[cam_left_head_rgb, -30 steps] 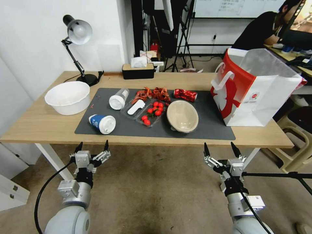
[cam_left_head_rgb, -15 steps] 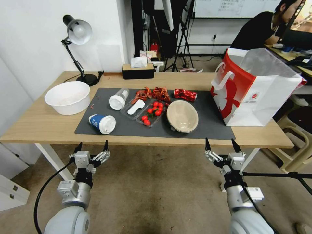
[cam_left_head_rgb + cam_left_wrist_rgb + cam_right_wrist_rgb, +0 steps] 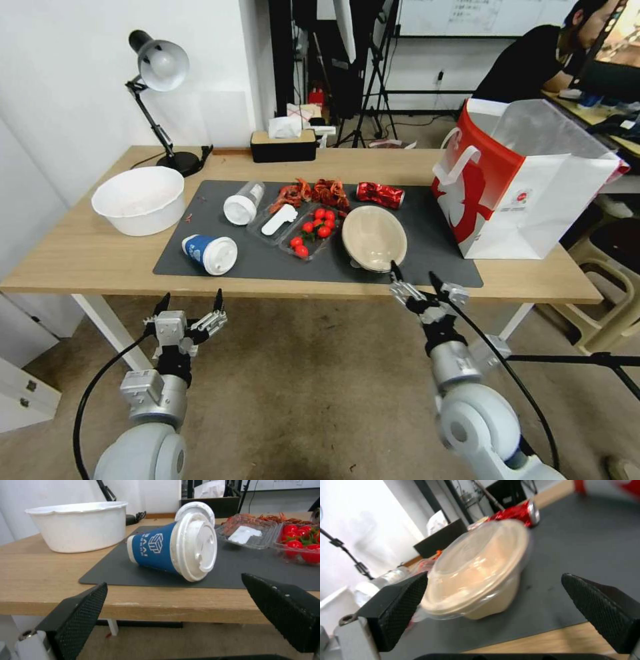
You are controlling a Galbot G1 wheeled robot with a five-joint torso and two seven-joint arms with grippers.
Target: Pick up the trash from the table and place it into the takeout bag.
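Right gripper (image 3: 419,277): fingers spread, empty, lower centre-right of your head view, at the table (image 3: 87,257) edge before the round beige disposable bowl (image 3: 374,237). Your right wrist view adds its clear lid. Left gripper (image 3: 190,303): spread, lower left, below the table edge.

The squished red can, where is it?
In the head view the crushed red can lies at the dark mat's far edge, behind the beige bowl, between the crayfish shells and takeout bag.

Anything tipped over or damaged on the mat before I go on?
Yes. The blue cup and the clear cup both lie on their sides, lids on. The red can is crushed. The beige bowl sits tilted.
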